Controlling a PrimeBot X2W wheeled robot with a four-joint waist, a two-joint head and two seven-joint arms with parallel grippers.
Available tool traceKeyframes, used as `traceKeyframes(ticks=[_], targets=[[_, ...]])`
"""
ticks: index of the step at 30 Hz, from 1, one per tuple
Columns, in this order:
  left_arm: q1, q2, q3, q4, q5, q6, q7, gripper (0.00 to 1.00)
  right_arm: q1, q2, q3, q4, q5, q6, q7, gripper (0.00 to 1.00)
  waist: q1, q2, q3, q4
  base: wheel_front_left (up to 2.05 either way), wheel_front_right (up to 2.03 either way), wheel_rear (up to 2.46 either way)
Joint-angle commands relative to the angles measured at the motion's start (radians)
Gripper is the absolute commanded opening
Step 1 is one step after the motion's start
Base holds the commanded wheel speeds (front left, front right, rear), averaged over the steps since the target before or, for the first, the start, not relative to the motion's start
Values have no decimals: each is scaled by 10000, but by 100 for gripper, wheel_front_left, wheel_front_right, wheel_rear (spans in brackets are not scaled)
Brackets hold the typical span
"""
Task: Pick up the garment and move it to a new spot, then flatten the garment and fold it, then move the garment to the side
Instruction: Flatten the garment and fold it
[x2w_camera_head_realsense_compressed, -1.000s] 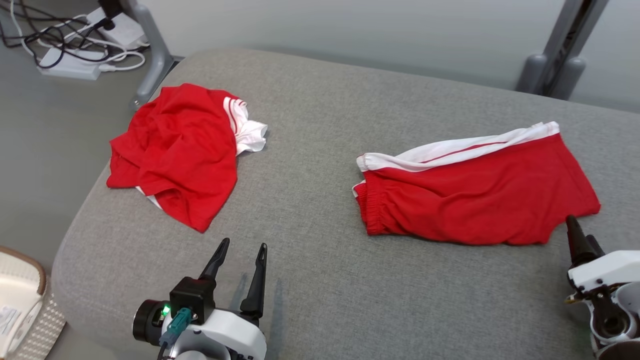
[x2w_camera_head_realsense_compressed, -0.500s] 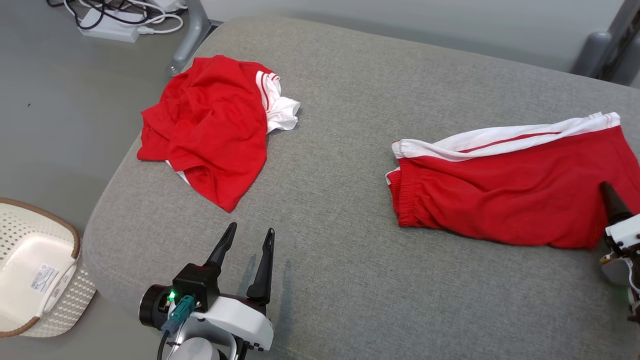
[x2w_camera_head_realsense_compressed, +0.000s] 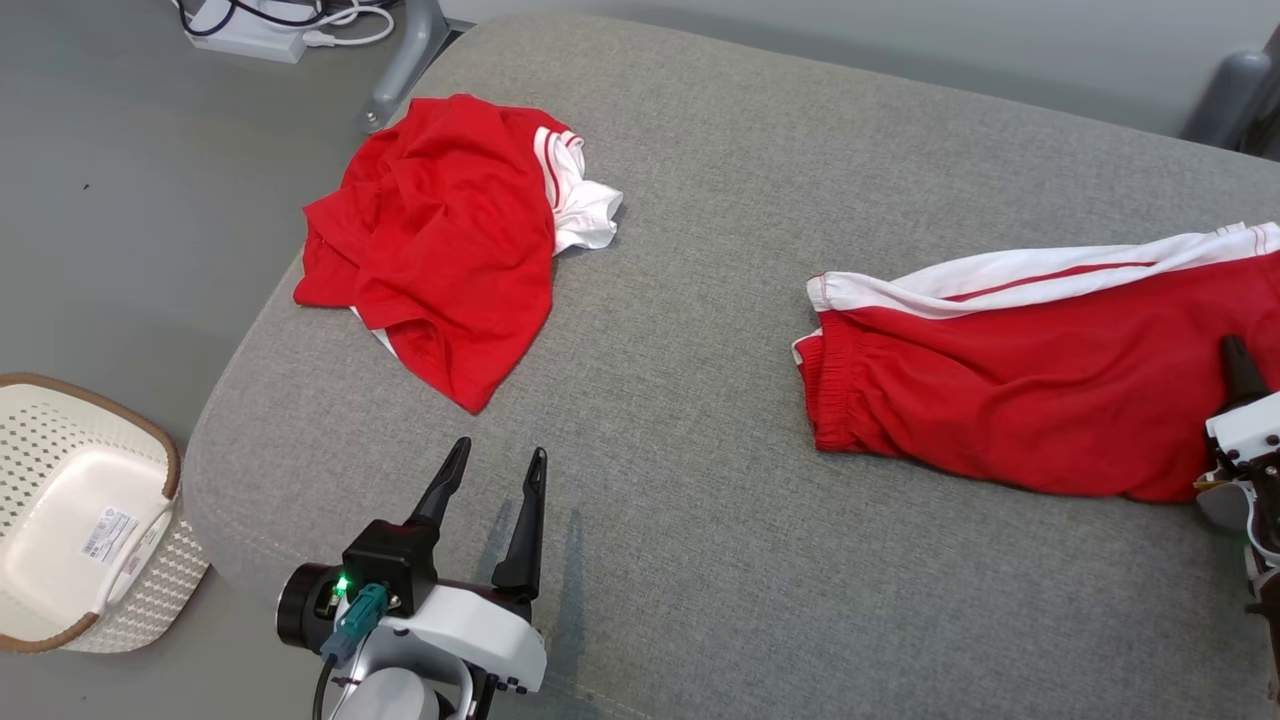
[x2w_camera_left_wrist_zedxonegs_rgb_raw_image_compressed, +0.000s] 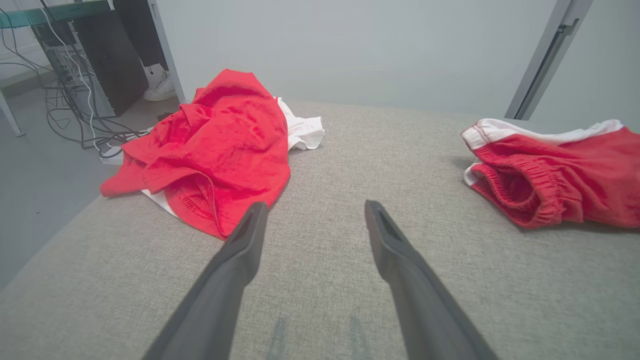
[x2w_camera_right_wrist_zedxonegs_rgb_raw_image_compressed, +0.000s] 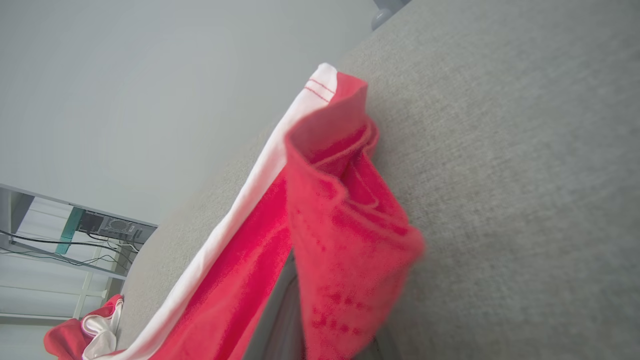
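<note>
red shorts (x2w_camera_head_realsense_compressed: 1010, 400) are pinched at the hem by the right hand (x2w_camera_head_realsense_compressed: 1238, 360), likely for shifting aside; left hand (x2w_camera_head_realsense_compressed: 495, 465) is spread wide.

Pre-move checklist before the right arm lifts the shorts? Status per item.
1. Right gripper at the shorts' leg end: ok, a finger lies over the red cloth.
2. Right grip closed on cloth: cannot tell; in the right wrist view the cloth drapes over the fingers and hides the jaws.
3. Left gripper open, holding nothing: ok.
4. Left gripper apart from the shirt: ok.
5. Bare cushion between the two garments for a new spot: ok.
6. Basket on the floor, off the cushion: ok.
</note>
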Motion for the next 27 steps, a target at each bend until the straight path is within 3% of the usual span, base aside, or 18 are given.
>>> traceKeyframes(ticks=[1,14,27], targets=[[-94,32,45,15,11,24,-20,100,472,242,42,176,153,-10,-56,0,0,0,-42,-62,0,0,0],[90,35,148,93,169,-12,-20,100,1601,258,266,-1060,1342,-20,-953,0,0,0,-716,-1029,0,0,0],[539,33,148,127,66,135,-20,100,3537,139,-276,-1900,1991,-7,-1177,0,0,0,-1615,-2027,0,0,0]])
